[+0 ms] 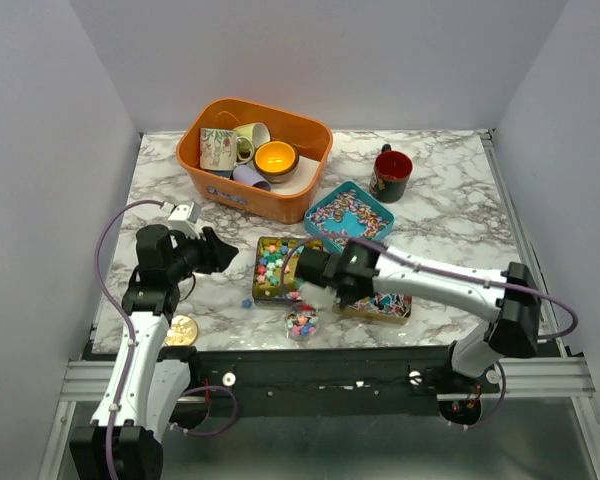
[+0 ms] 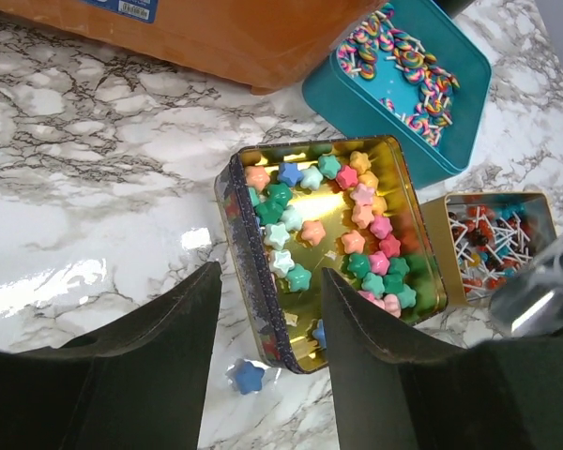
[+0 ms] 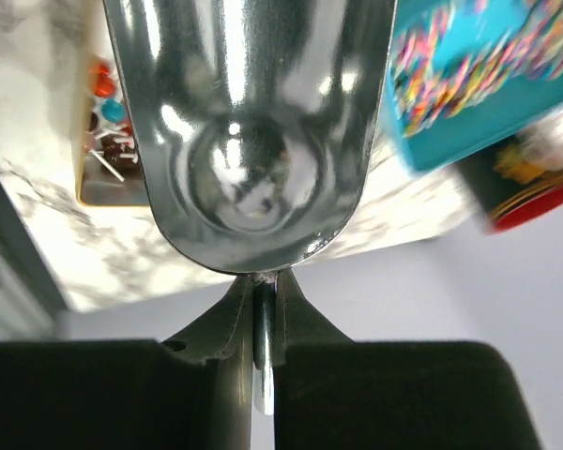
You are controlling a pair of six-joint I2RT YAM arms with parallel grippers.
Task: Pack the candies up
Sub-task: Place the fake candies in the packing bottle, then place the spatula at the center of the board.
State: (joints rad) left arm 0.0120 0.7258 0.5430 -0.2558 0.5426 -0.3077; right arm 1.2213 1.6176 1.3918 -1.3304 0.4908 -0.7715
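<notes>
From above, the left gripper (image 1: 226, 256) is hovering near the worktop's left edge, just beside the gold tin (image 1: 259, 272) of star candies (image 1: 273, 266) sitting toward the near edge. The left wrist view is showing its fingers (image 2: 169, 356) spread wide and empty, a loose blue star (image 2: 250, 376) lying on the marble between them. The right wrist view is showing the right gripper (image 3: 263, 300) clamping a metal scoop (image 3: 249, 122) by its handle.

Table (image 1: 450, 215): white marble pattern. Directly on it are set an orange tub (image 1: 242, 195) at the rear, a dark mug (image 1: 391, 172), a teal tin (image 2: 361, 108), a gold tin (image 2: 249, 272), a smaller tin (image 2: 436, 248), a gold disc (image 1: 182, 329) near the front-left edge, and one loose blue star candy (image 2: 250, 376) just beside the gold tin.
</notes>
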